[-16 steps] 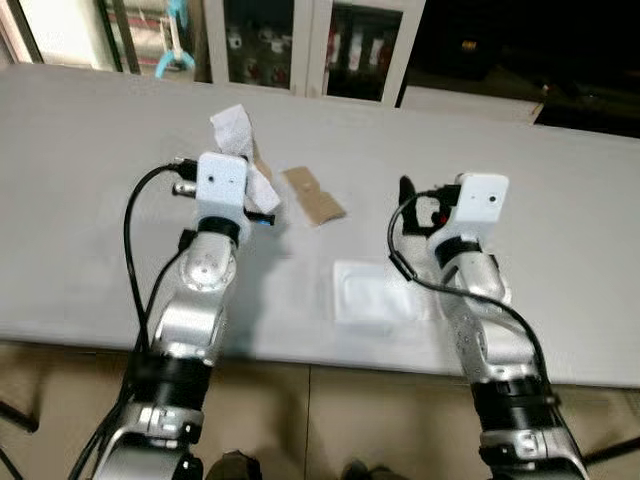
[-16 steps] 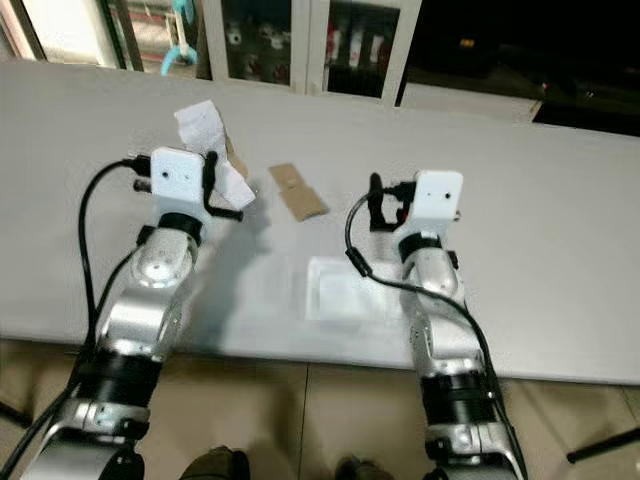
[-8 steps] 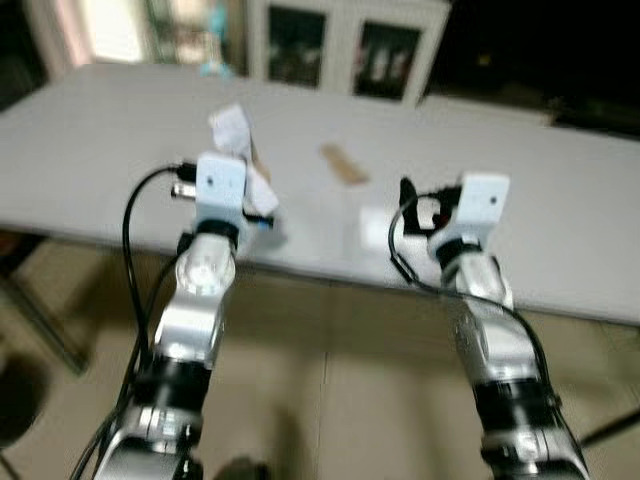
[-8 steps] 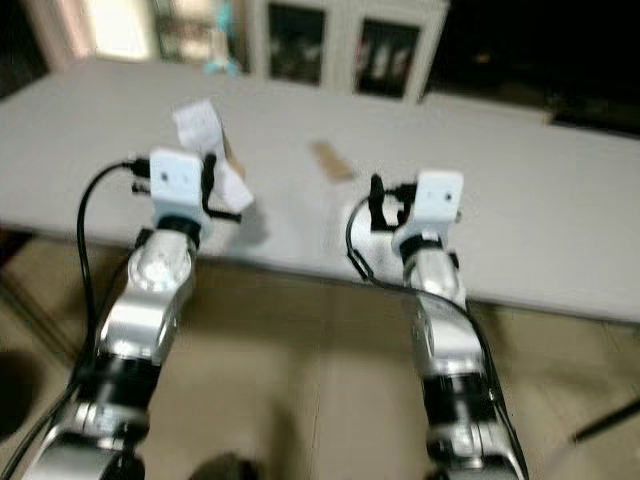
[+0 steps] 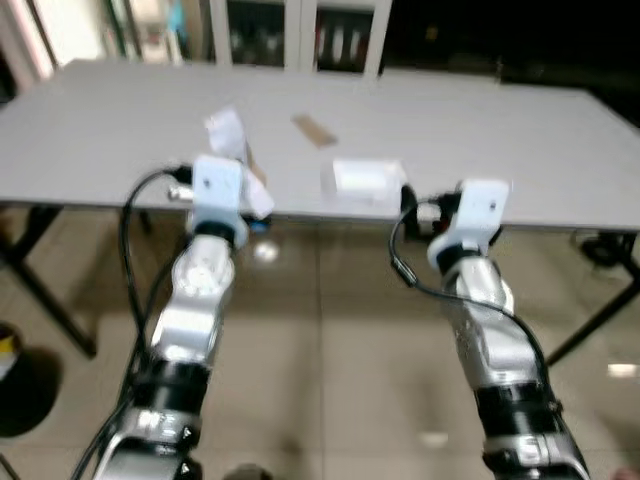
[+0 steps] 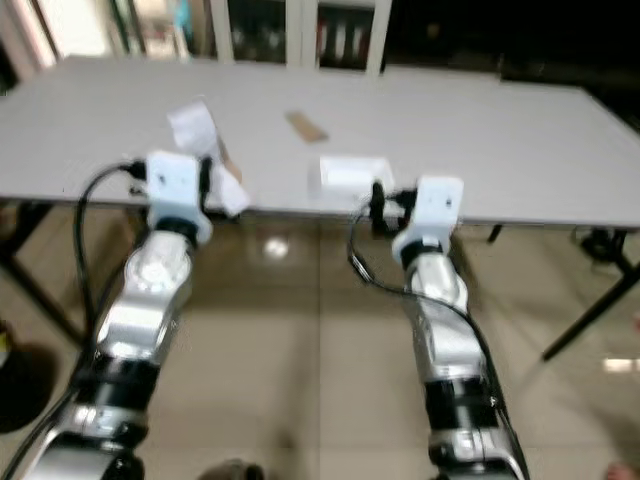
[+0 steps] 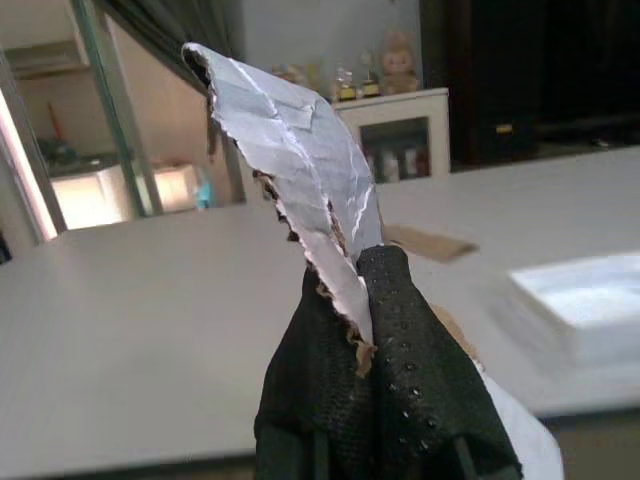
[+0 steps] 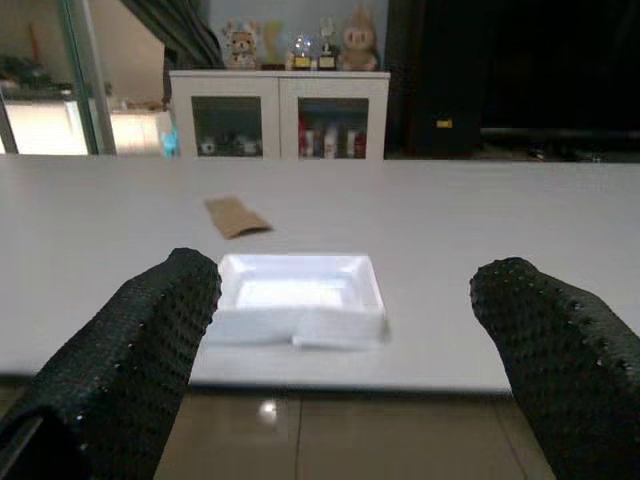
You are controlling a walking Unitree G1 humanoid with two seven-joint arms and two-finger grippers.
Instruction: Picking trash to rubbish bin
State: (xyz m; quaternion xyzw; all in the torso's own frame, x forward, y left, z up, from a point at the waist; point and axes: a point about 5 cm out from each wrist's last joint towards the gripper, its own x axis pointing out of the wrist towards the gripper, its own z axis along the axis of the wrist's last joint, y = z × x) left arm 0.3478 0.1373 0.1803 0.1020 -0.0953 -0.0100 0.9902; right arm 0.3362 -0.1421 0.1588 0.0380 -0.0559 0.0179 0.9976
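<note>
White crumpled paper (image 7: 290,150) stays pinched between our left gripper (image 7: 375,330) jaws, lifted clear of the counter (image 5: 480,130). Our view has pulled back over the last second: the counter edge, once under our arms, now lies ahead, with floor tiles (image 5: 330,330) below. We judge we are backing off to carry this scrap to a bin. Our right gripper (image 8: 345,330) has its jaws spread, facing the white foam tray (image 8: 298,295) and brown card (image 8: 236,215) left behind. No writing is legible.
</note>
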